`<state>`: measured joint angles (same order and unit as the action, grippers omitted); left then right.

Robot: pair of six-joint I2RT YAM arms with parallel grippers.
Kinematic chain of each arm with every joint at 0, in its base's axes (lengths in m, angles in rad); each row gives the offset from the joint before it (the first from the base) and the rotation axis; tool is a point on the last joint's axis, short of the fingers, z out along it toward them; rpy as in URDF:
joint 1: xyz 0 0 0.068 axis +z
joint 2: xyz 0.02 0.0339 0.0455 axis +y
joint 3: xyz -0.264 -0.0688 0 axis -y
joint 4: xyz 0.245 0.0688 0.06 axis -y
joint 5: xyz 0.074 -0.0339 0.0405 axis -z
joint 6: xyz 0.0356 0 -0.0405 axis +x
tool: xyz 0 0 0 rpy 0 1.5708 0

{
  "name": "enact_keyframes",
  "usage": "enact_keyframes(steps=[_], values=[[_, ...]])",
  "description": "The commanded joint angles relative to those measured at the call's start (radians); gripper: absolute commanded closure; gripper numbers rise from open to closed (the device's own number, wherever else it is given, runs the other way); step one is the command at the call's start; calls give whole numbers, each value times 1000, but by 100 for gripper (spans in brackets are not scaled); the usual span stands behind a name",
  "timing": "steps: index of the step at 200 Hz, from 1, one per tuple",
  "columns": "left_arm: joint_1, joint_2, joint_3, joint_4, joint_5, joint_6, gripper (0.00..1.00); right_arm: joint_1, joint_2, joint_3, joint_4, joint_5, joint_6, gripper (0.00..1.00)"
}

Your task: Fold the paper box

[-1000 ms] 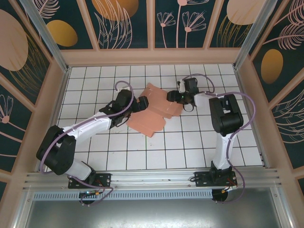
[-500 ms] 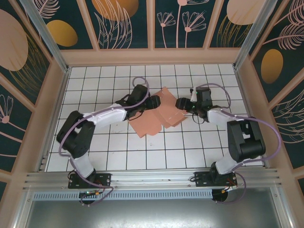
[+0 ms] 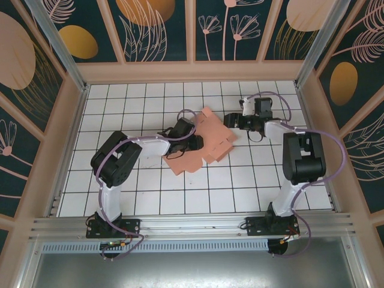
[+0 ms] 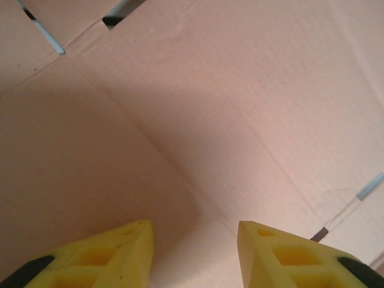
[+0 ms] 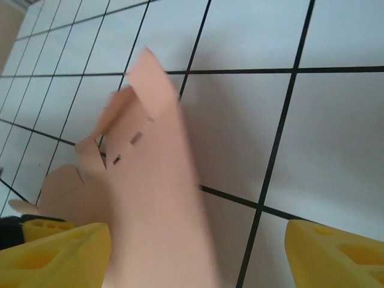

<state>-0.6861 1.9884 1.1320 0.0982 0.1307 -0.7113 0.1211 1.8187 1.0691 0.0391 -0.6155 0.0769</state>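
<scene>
Paper box (image 3: 211, 137) lies part-folded right under the left gripper (image 4: 195, 240) — fingers (image 4: 114, 255) partly apart over a crease, nothing visibly pinched — one raised flap (image 5: 150, 180) stands between the wide-apart fingers of the right gripper (image 5: 198, 255), so likely trouble: flap slips free, springs flat, or gets creased off its score line.

Left arm (image 3: 147, 144), right arm (image 3: 303, 159): white links, black joints, black base plates (image 3: 112, 228). Looping purple cables (image 3: 342, 159). Left gripper (image 4: 192, 225), right gripper (image 5: 198, 228): yellow hollow-ribbed wedge fingers.
</scene>
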Motion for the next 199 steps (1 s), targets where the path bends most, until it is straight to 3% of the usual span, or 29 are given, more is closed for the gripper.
enact_keyframes(steps=[1, 45, 77, 121, 147, 165, 177, 199], values=[[10, -3, -58, 23, -3, 35, 59, -15, 61, 59, -73, -94, -65, 24], [23, -11, -136, 106, 36, 36, 59, -19, 191, 153, -137, -323, -106, 32], [24, -16, -154, 138, 46, 41, 58, -19, 258, 204, -155, -346, -111, 40], [24, -18, -181, 154, 52, 43, 59, -6, 323, 288, -196, -374, -133, 68], [24, -28, -187, 164, 51, 41, 57, -3, 318, 309, -228, -373, -181, 100], [24, -38, -189, 164, 47, 43, 56, 0, 300, 311, -263, -358, -232, 100], [24, -42, -188, 167, 44, 44, 56, 1, 285, 301, -268, -348, -253, 85], [24, -39, -186, 174, 51, 42, 56, 0, 284, 295, -273, -345, -263, 82]])
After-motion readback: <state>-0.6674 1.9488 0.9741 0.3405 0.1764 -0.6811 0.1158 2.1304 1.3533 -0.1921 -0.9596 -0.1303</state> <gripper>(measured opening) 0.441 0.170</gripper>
